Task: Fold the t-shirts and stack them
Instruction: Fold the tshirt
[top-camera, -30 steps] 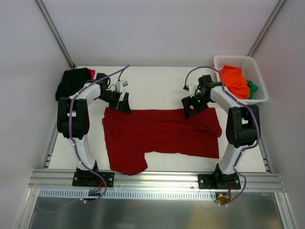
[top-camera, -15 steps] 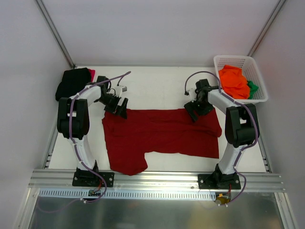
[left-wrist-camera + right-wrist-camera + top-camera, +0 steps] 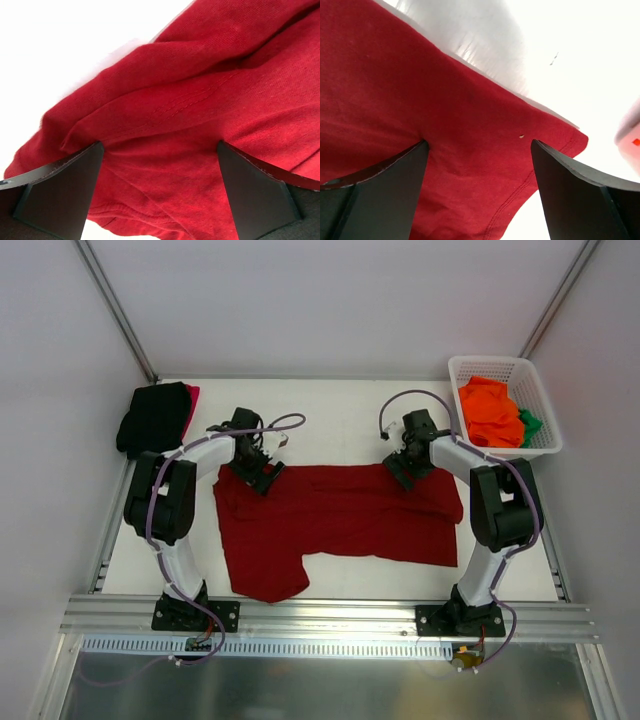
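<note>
Two arms reach over a dark red cloth t-shirt [image 3: 330, 515] lying spread across the middle of the white worktop [image 3: 330, 410]. The left jaws stand wide apart at the shirt's far left corner, their black fingers [image 3: 60, 190] touching a bunched fold without clamping it. The right jaws, also apart, straddle the shirt's far right edge. A folded black t-shirt [image 3: 152, 418] sits at the far left, with a bright red shirt [image 3: 192, 395] showing at its right edge. In the far right corner, a white plastic lattice basket [image 3: 500, 365] holds a crumpled orange shirt [image 3: 490, 410] and a green shirt [image 3: 530, 423].
</note>
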